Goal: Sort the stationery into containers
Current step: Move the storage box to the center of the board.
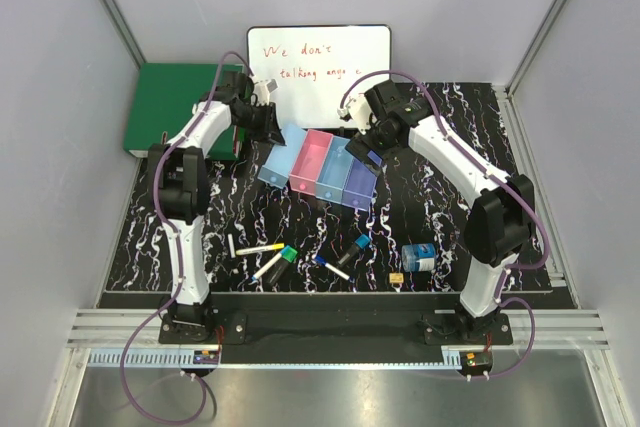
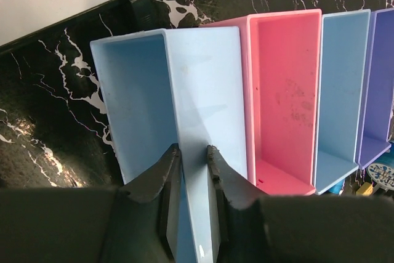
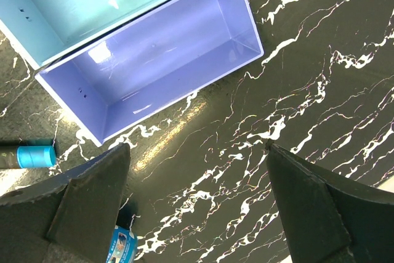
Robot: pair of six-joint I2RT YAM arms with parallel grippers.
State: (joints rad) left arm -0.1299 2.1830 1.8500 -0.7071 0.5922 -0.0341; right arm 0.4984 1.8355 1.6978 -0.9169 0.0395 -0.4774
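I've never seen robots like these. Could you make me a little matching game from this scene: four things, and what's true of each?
Things:
1 left gripper
2 right gripper
3 pink bin
4 whiteboard

States:
A red handwriting on it
B empty inside
C shut on the wall of a light blue bin
D open above the table

Pairs: 1-C, 2-D, 3-B, 4-A

The left arm (image 1: 190, 252) and right arm (image 1: 450, 152) match: white tubular links between bulky black joint housings (image 1: 185, 182), mounted on black base plates (image 1: 190, 325) at 7 and 5 o'clock in the overhead view. A purple cable (image 1: 122, 372) runs along each and spills out past the base. Close up, the left fingers (image 2: 167, 183) and right fingers (image 3: 92, 201) are matte black wedges with bevelled faces.
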